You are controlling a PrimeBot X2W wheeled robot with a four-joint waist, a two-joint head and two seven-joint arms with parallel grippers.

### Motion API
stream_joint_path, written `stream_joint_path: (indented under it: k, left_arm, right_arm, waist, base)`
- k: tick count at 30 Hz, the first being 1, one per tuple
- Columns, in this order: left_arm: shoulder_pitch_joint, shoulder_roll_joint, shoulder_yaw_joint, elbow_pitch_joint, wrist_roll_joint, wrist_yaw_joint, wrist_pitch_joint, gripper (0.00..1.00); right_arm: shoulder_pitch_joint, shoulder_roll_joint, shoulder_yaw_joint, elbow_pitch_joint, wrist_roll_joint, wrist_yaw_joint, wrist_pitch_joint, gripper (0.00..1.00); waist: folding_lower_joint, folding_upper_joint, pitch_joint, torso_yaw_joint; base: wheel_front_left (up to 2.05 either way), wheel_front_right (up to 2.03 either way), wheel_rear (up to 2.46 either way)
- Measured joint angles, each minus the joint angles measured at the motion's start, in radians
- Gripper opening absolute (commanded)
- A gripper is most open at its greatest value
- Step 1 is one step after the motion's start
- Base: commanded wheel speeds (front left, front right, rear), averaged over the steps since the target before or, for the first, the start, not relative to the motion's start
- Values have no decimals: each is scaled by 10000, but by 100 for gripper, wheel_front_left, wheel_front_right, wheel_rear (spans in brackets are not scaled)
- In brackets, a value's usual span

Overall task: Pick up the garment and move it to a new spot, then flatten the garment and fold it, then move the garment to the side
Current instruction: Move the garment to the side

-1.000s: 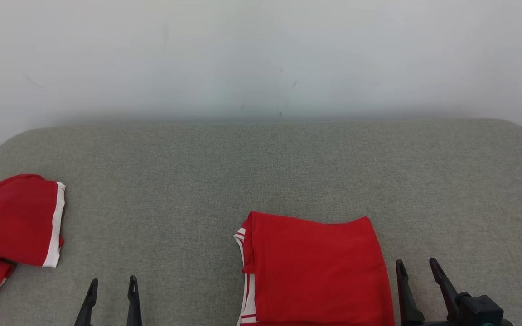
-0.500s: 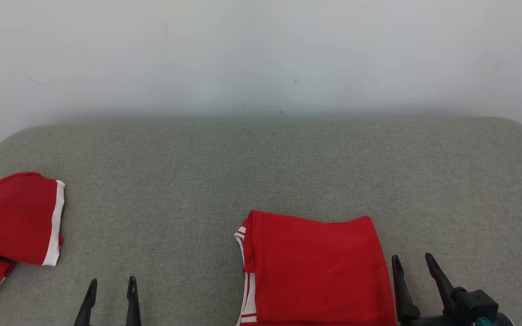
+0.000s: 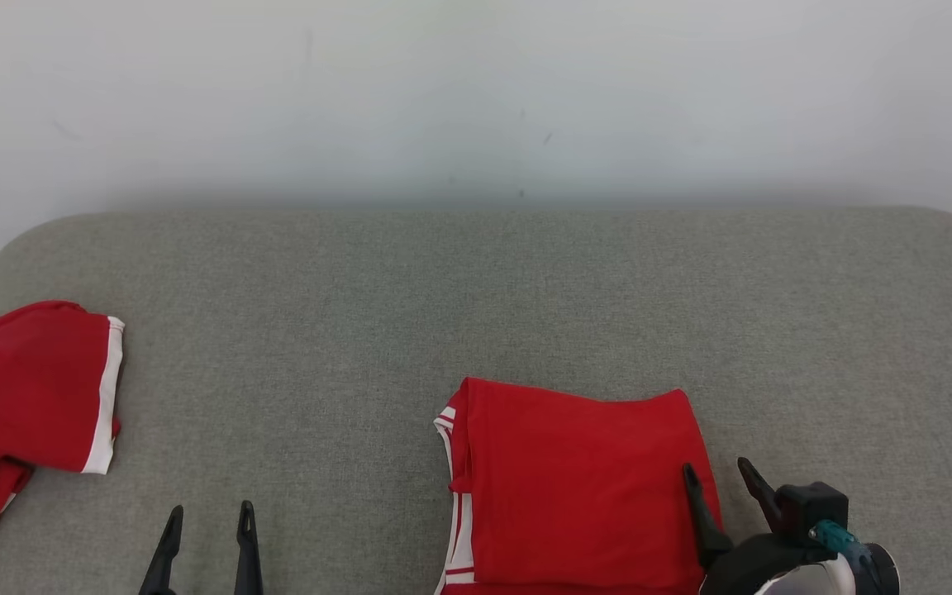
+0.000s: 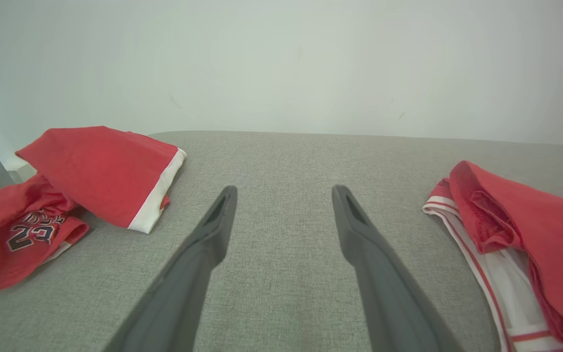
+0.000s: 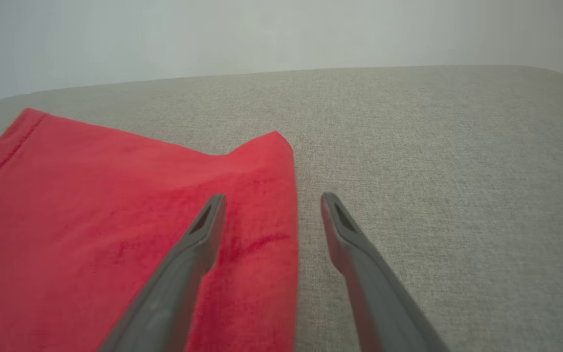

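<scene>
The right fingers [image 3: 699, 512] stand spread as wide as they go and hold nothing. They straddle the right edge of the folded red garment [image 3: 579, 483]. In the right wrist view, one of these fingers [image 5: 188, 259] lies over the red cloth [image 5: 115, 220] and the other over the bare grey fabric-covered tabletop [image 5: 433, 171]. The garment's edge runs up between them, and its far corner sits just beyond the tips. Whether the tips press on the cloth or hang just above it cannot be told.

The garment lies flat as a neat rectangle. Its white trim with red stripes shows along the side away from the right fingers, towards the left fingers [image 3: 164, 554].

The left fingers [image 4: 198, 254] are also fully spread and empty, pointing across bare tabletop [image 4: 281, 156]. To their right, well apart, is the striped edge of the folded garment [image 4: 521, 230]. To their left, also well apart, lies a second red garment [image 4: 100, 171] with a white band. It is loosely heaped, with dark printed numerals on the part nearest the tabletop's edge. In the head view this second garment [image 3: 30, 388] lies at the tabletop's left end. A pale wall [image 3: 476, 99] rises beyond all the fingertips.
</scene>
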Motion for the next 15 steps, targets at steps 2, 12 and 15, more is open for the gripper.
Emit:
stream_joint_path:
  k: [2,12,15]
  left_arm:
    - [-14,2,-27,0,-13,2,0,100]
    - [-122,0,-69,23,-31,6,0,100]
    - [-123,0,-69,27,-31,6,0,100]
  right_arm:
    - [-251,-21,-50,491,19,0,138,100]
    - [-1250,-38,410,2489,681,0,698,96]
    - [-1448,-36,782,2723,1087,0,754,0]
  waist:
    - [0,0,40,33]
    - [0,0,220,94]
    - [0,-1,261,100]
  base:
    - [0,0,0]
    - [0,0,0]
    - [0,0,0]
